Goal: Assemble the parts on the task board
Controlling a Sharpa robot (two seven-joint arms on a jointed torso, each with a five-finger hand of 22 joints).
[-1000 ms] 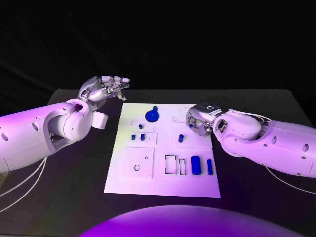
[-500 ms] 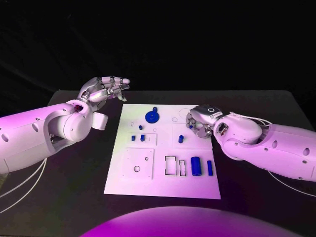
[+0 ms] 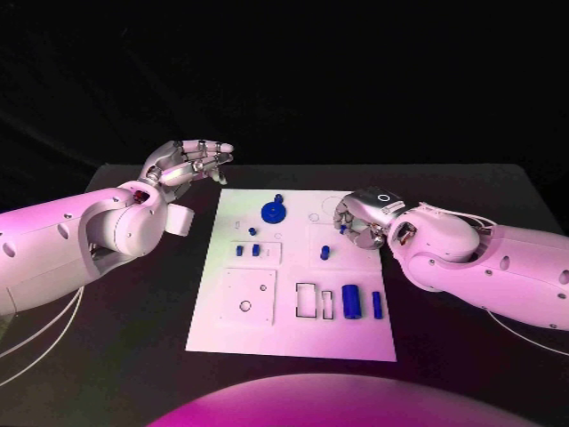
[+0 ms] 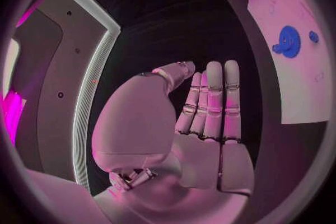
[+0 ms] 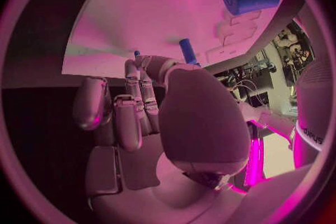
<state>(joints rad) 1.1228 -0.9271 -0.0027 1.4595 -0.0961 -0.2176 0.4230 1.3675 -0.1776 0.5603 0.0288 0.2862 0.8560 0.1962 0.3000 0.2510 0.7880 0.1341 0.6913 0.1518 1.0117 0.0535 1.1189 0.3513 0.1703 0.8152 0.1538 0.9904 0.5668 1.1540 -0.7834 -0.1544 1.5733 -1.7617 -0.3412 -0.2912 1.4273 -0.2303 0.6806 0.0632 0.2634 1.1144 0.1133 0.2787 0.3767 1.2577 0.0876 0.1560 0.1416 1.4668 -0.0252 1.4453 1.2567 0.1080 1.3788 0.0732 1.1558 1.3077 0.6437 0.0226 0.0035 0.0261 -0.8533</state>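
The right hand [image 3: 357,224], fingers closed, holds a small peg [image 3: 324,251]: light, rigid, best pinched at its sides.

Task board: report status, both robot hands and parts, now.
Left robot hand open, off the task board. Right robot hand over board's right edge, holding a small peg. Blue parts lie on board. Nothing blocking.

black table [image 3: 490,187], dark backdrop [image 3: 362,80]
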